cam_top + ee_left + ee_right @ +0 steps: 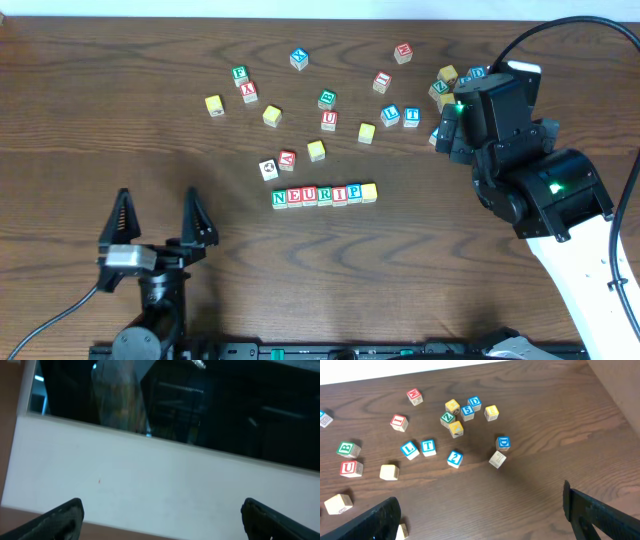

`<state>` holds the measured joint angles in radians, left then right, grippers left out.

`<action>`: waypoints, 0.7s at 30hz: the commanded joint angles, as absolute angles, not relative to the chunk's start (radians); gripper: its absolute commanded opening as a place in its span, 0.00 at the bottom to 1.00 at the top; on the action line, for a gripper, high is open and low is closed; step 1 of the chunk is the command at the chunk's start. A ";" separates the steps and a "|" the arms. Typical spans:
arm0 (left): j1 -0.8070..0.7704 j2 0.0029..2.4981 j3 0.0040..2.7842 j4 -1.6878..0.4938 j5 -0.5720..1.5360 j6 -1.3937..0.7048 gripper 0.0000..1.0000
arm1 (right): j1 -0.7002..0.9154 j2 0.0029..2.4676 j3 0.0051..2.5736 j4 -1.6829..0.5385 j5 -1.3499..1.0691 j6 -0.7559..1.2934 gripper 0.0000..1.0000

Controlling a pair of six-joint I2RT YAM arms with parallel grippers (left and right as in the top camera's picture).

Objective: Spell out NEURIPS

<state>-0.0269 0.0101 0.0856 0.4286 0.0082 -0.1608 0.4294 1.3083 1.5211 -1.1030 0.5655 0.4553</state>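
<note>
Overhead, the left gripper (pixel 157 215) is standing wide open and empty. Mid-table, the NEURIPS row (pixel 324 196) is reading N-E-U-R-I-P, with a yellow-faced cube (pixel 369 191) touching its end, letter unreadable, so the spelling is looking nearly finished. The right gripper (pixel 480 507) is hovering released above loose cubes (pixel 427 447).

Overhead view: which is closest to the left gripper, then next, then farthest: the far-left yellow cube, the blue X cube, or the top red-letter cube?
1. yellow cube, far left of the scatter, nearest the left gripper.
2. blue X cube, top middle.
3. red-letter cube, top right, farthest.
</note>
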 commanded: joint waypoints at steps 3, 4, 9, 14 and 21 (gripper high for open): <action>-0.023 0.001 0.004 0.396 -0.012 -0.170 0.99 | 0.424 1.307 1.524 -1.104 0.584 0.448 0.99; -0.023 0.001 0.004 0.374 -0.012 -0.170 0.99 | 0.424 1.307 1.524 -1.104 0.584 0.448 0.99; -0.023 0.001 0.004 0.281 -0.007 -0.171 0.99 | 0.424 1.307 1.524 -1.104 0.584 0.448 0.99; -0.023 0.001 0.004 0.140 -0.008 -0.171 0.99 | 0.424 1.307 1.524 -1.104 0.584 0.448 0.99; -0.023 0.001 0.004 -0.036 0.016 -0.171 0.98 | 0.424 1.307 1.524 -1.104 0.584 0.448 0.99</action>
<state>-0.0269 0.0105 0.0063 0.0036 0.0067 -0.1612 0.4294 1.3083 1.5211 -1.1034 0.5655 0.4553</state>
